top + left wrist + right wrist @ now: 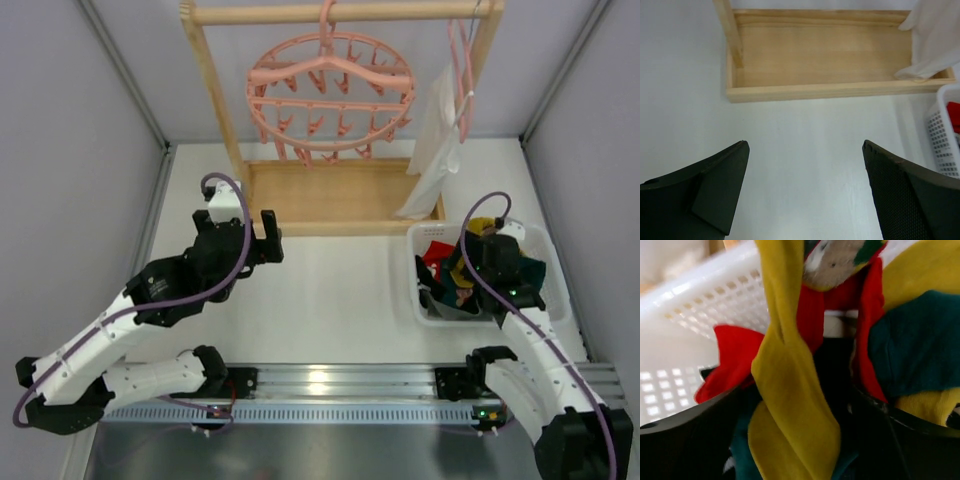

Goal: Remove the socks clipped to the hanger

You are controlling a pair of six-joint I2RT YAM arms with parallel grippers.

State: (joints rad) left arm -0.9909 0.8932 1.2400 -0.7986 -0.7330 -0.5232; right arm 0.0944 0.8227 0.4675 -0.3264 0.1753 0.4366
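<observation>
The left end effector (266,238) is held above the bare table (340,280), just in front of the wooden rack (215,90); its fingers (715,190) are spread wide apart and nothing is gripped between them. Behind it, the round pink hanger (330,100) is hooked on the rack's top rail. To the right of the hanger, a white cloth (435,150) is draped down to the rack's base. Further right, the socks (910,340), red, teal and yellow, are piled in a white basket (705,300) on the table. The right end effector (797,392) is lowered into this basket. Its fingers are parted, and a yellow sock (790,375) is seen lying between them.
</observation>
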